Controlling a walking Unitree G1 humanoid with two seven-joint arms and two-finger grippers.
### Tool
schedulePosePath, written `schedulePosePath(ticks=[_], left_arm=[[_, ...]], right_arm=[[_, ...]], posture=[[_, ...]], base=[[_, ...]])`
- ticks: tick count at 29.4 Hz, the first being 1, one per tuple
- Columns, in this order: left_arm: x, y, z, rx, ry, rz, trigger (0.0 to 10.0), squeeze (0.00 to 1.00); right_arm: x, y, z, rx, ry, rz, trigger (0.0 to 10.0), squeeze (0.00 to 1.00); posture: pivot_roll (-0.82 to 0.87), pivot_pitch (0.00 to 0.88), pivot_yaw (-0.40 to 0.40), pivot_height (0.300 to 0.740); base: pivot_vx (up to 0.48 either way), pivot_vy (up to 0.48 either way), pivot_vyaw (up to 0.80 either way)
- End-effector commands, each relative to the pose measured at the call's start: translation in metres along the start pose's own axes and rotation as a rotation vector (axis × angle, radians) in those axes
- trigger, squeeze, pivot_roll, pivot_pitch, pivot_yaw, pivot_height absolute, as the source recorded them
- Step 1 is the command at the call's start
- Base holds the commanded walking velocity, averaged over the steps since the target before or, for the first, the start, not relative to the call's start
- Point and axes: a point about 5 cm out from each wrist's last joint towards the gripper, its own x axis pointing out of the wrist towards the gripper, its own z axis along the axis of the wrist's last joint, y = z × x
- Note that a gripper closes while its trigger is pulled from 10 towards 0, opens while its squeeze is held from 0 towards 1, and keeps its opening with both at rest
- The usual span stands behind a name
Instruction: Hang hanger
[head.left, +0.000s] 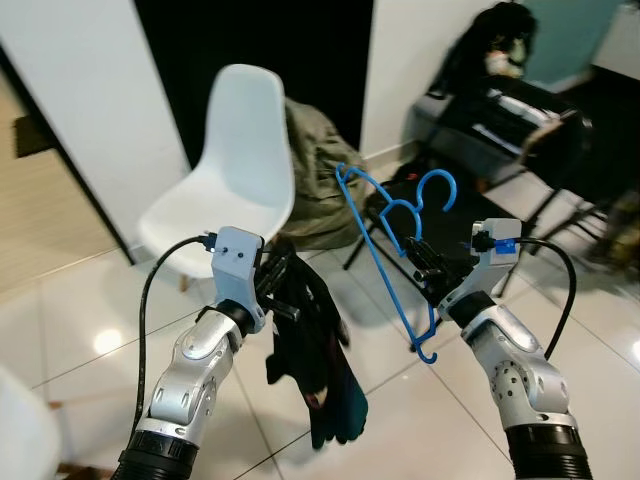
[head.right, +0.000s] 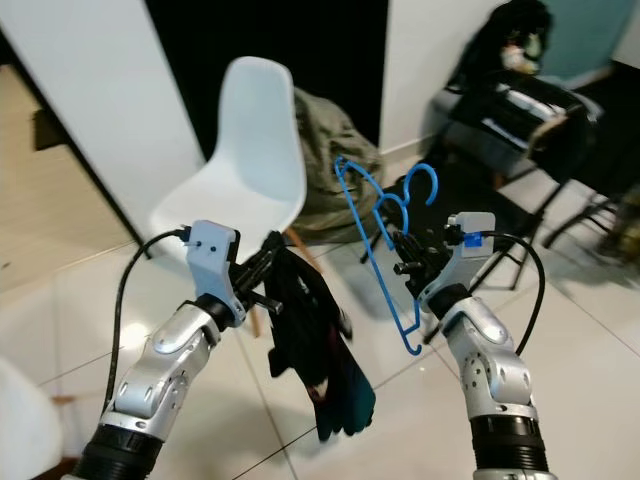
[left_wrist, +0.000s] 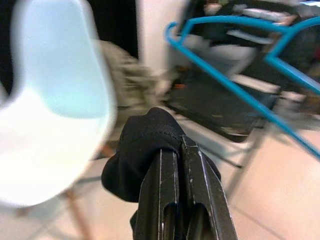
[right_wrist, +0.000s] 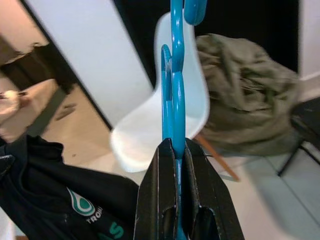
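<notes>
The robot's two silver arms reach forward over a glossy white tiled floor (head.left: 400, 420). The left gripper (head.left: 283, 283) is raised at the left, its black fingers (left_wrist: 182, 200) pressed together on a bunched fold of a black garment (head.left: 320, 370). The cloth hangs limp below that gripper (a teal and white logo shows on it in the right wrist view). Beyond the left gripper stands a white moulded chair (head.left: 235, 170), and just past the chair lies a heap of olive-green fabric (head.left: 320, 180).

To the right, well apart from the garment, the right gripper (head.left: 425, 268) pinches a blue plastic hanger (head.left: 385, 250) between closed fingers (right_wrist: 200, 200). The hanger stands nearly on edge above and below that gripper, its hook curling up and away from the hand and its long bar slanting down towards the floor. Farther beyond the right gripper are a dark folding chair (head.left: 520, 130) and blurred dark objects piled on it.
</notes>
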Motion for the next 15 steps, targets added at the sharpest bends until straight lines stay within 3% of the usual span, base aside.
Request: schedulePosePath(ticks=[1, 7, 11, 15], left_arm=[[-0.003, 0.015, 0.003, 0.043, -0.03, 0.088, 10.0, 0.0], [-0.001, 0.015, 0.003, 0.053, -0.04, 0.074, 10.0, 0.0], [0.0, 0.003, 0.0, 0.09, -0.043, 0.007, 10.0, 0.0], [0.002, 0.003, -0.002, 0.08, -0.04, 0.021, 10.0, 0.0]], right_arm=[[-0.001, 0.0, -0.003, 0.01, -0.018, 0.003, 10.0, 0.0], [0.0, -0.003, -0.002, 0.044, -0.044, -0.006, 10.0, 0.0], [0.0, -0.002, -0.001, 0.052, -0.053, 0.002, 10.0, 0.0], [0.0, -0.002, -0.001, 0.047, -0.054, 0.007, 10.0, 0.0]], posture=[[-0.04, 0.143, 0.045, 0.74], [-0.03, 0.131, 0.044, 0.74], [-0.04, 0.127, 0.044, 0.74], [-0.03, 0.131, 0.044, 0.74]], base=[[0.0, 0.0, 0.8], [0.0, 0.0, 0.8], [0.0, -0.442, 0.8], [0.0, -0.445, 0.8]])
